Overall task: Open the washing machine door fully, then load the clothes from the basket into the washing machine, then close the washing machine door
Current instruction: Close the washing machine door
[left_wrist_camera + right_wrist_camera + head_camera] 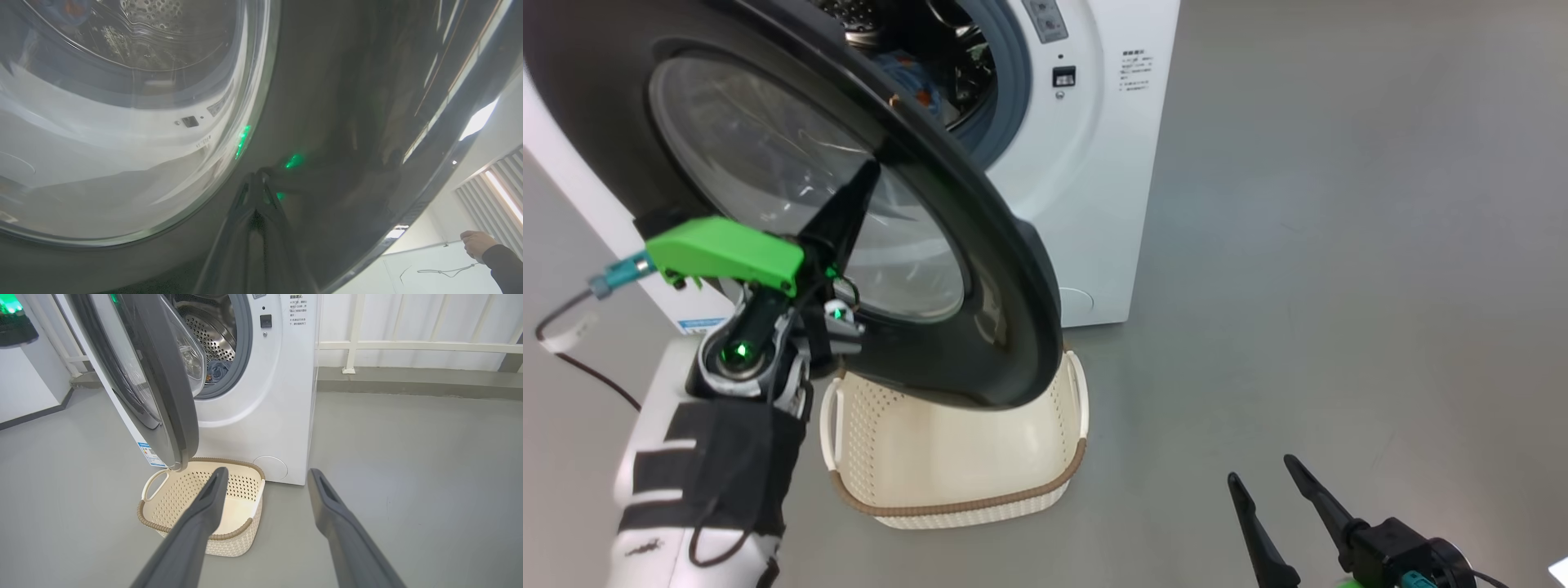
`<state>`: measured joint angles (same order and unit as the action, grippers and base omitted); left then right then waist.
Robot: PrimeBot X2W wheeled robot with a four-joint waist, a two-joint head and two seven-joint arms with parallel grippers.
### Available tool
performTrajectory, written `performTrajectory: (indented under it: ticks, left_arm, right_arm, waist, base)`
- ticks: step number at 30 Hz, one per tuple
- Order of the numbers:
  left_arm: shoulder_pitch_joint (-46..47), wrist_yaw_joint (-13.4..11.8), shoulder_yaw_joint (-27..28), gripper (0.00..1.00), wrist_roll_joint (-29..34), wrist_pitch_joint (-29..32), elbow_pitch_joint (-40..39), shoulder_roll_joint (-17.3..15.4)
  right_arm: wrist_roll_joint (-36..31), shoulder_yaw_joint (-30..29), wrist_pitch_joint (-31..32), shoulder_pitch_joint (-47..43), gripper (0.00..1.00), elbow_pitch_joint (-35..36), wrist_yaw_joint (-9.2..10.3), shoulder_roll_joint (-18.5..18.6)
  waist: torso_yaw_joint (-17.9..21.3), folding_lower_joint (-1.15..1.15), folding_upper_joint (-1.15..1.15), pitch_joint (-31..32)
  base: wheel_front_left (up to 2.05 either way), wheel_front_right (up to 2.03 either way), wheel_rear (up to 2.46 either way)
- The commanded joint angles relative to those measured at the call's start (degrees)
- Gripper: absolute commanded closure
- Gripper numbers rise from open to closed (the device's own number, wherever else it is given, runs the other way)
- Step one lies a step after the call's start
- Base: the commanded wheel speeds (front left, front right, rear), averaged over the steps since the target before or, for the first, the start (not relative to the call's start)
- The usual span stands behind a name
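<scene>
Found the left tool (864,184) at centre-left of the head view, clenched with nothing between its fingers, reaching up from a green wrist housing (727,249). Noted, in the left wrist view, both fingertips (246,192) pressed together at the black ring of the washing machine door (1013,278), just beside the rim of the glass bowl (768,147), meeting their own reflection there. Logged the door partly open, standing out across the upper left of the head view, its lower edge hanging over the basket (964,506). Spotted a blue label sticker (703,324) low on the machine, behind the left arm. Saw the basket on the floor (1339,245) at bottom centre, just in front of the washing machine (1094,163), pale perforated bottom showing. Caught the clothes (915,77) at top centre: a light blue piece with orange marks lying inside the drum (212,335), past the grey seal (1015,82). Marked the right tool (1262,469) at lower right, released, fingers spread, gripping nothing, well apart from basket and door. Recorded a person's hand (474,243) at the lower right of the left wrist view, near a thin cord (445,270).
</scene>
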<state>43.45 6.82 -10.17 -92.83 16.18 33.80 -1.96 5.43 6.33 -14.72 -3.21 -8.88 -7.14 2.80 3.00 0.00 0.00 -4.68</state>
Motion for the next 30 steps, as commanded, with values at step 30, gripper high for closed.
performTrajectory:
  ticks: [30]
  left_arm:
    - [3.8,0.7,-3.7,0.82,10.6,-9.2,3.3,-4.5]
  right_arm:
    - [-0.1,1.0,-0.3,2.7,0.00,0.6,-0.35,0.1]
  waist:
    - [-0.2,0.00,0.00,0.6]
  base:
    - [0.00,0.00,0.00]
